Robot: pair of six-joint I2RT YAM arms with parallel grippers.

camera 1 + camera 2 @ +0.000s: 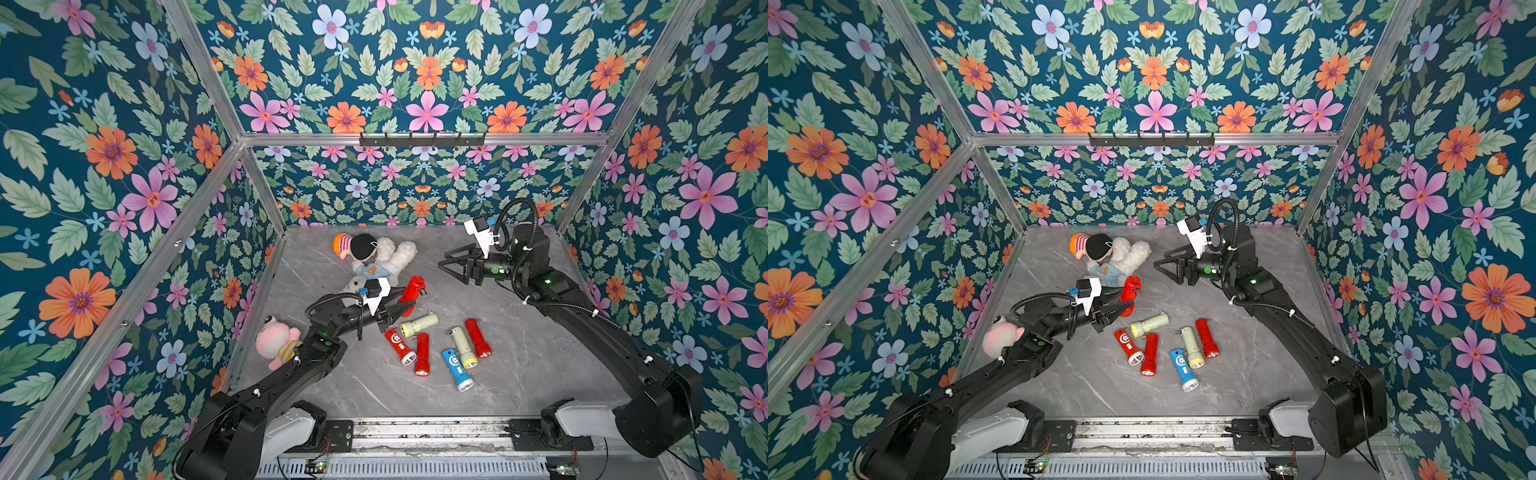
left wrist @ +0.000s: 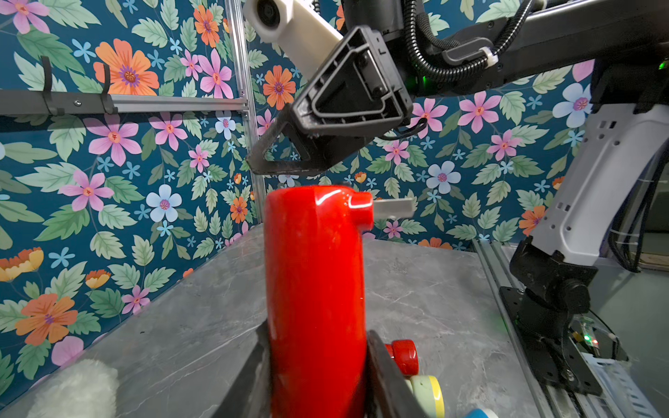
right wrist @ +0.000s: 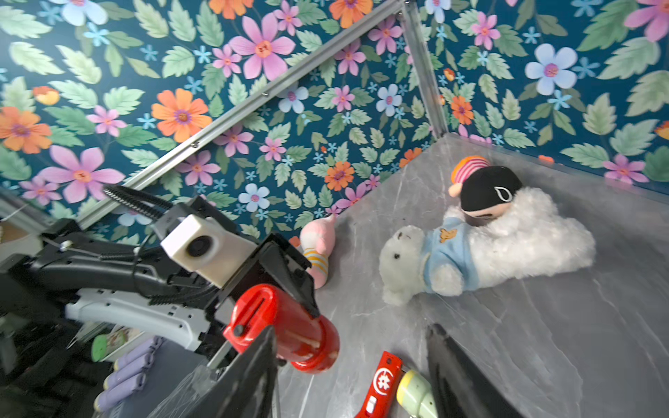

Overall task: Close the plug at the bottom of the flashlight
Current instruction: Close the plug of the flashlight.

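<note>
Grey marbled tabletop (image 1: 519, 374), floral wallpaper (image 1: 415, 83) on every wall, and a black hook rail (image 1: 422, 140) across the back. The left gripper (image 1: 404, 309) is clamped tight on the red flashlight (image 1: 413, 291), held above the surface near the white plush bear (image 1: 386, 257), its plug (image 2: 392, 209) sticking out sideways. The right gripper (image 1: 442, 259) hangs close by, jaws apart, holding nothing. Six loose flashlights (image 1: 422, 353) lie mid-table.

I see the glossy red flashlight (image 2: 315, 289) raised, clamped in the left gripper (image 1: 404, 308); its plug (image 2: 391, 209) is hinged out, metal prong exposed.
</note>
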